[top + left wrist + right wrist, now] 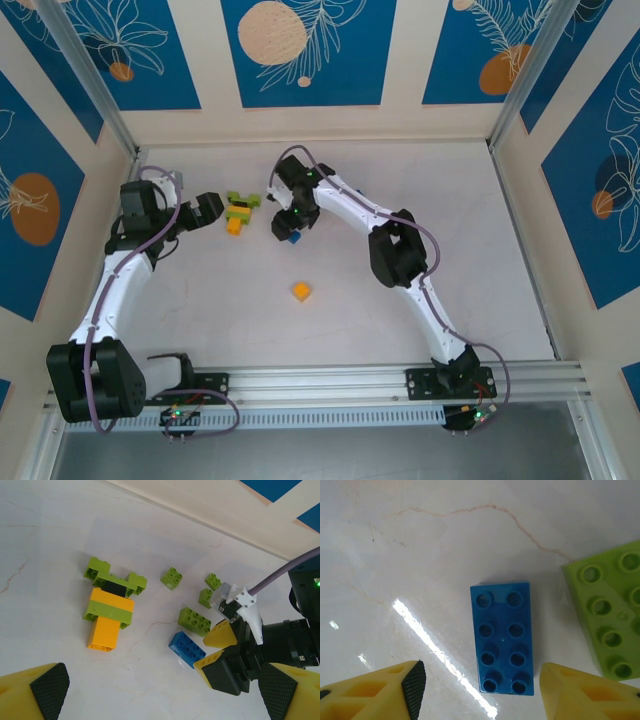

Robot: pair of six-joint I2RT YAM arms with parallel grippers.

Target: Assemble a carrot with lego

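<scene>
Right hand (482, 682) is hanging low over the blue brick (502, 637). Its two yellow fingers (390, 692) are standing apart, one on either side of the brick's long edges, touching nothing and gripping nothing. The straddle looks set for a pinch across the narrow width, the surest way of lifting so small a piece.

The brick is lying flat, studs up, at the centre of the right wrist view. A long lime green brick (610, 625) is sitting just beside it at the right edge, so the finger on that side is probably having to work in the gap between them.

In the left wrist view, three small lime green bricks (205, 598) are lying scattered to the upper right of centre. Left of centre, the half-built carrot (110, 610) is lying flat on the table (50, 555), with lime green leaves at its upper end, then black, orange, a green stripe and orange.

Below the centre of the top view, a loose orange brick (301, 291) is sitting alone, likely waiting to lengthen the carrot.

Left hand (207, 208) is waiting spread wide and empty just left of the carrot, seemingly placed to steady it during pressing.
</scene>
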